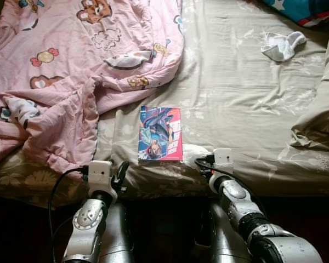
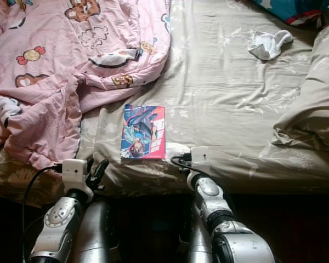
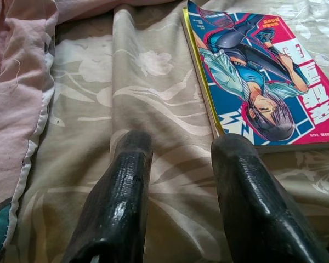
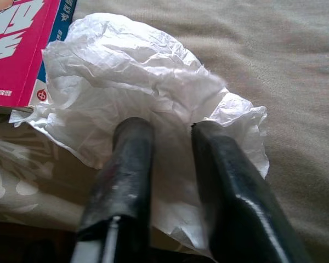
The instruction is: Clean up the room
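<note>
Two arms reach up from the bottom of my head view toward a bed whose beige floral sheet [image 1: 247, 104] takes most of the frame. Largest on it is a rumpled pink quilt [image 1: 71, 66] with cartoon prints, heaped over the upper left and spilling down to the near edge at left. At the right edge I see a beige pillow [image 1: 318, 109], and in the upper right corner a bit of blue-and-red fabric [image 1: 307, 11]. Next in size: a comic book [image 1: 160, 133] with a pink and blue cover, lying flat at centre frame near the bed's front edge. A white sock [image 1: 283, 45] lies crumpled on the sheet at upper right, well apart from the rest. Smallest is a wad of white tissue [image 4: 137, 71], just beside the book's lower right corner and overlapping that corner in the right wrist view. My right gripper [image 4: 170, 131] sits over the tissue, fingers slightly parted with the paper between and under the tips; I cannot tell if they pinch it. My left gripper [image 3: 181, 148] hovers over the bed edge near the book's lower left corner, fingers spread over bare sheet, holding nothing.
</note>
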